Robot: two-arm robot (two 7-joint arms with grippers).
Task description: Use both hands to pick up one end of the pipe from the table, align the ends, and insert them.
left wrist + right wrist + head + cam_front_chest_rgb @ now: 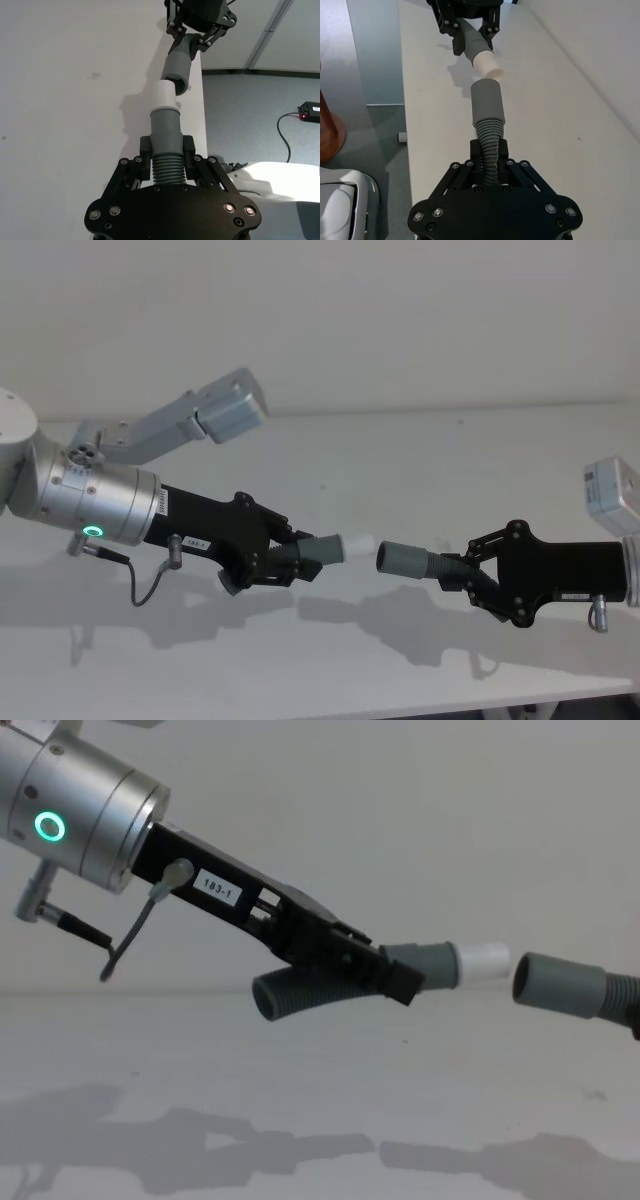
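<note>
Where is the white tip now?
In the head view, the white tip is centre, held up by the left gripper, facing the hollow socket across a small gap.

Pipe point(455, 568): ribbed dark grey plastic, smooth matt cuffs.
Tip point(356, 545): smooth white plastic.
Surface point(300, 660): matt white.
Left claw point(285, 558): black plastic.

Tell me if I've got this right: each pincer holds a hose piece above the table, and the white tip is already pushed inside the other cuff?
Not quite. The white tip sits short of the socket cuff, with a gap between them in the chest view.
</note>
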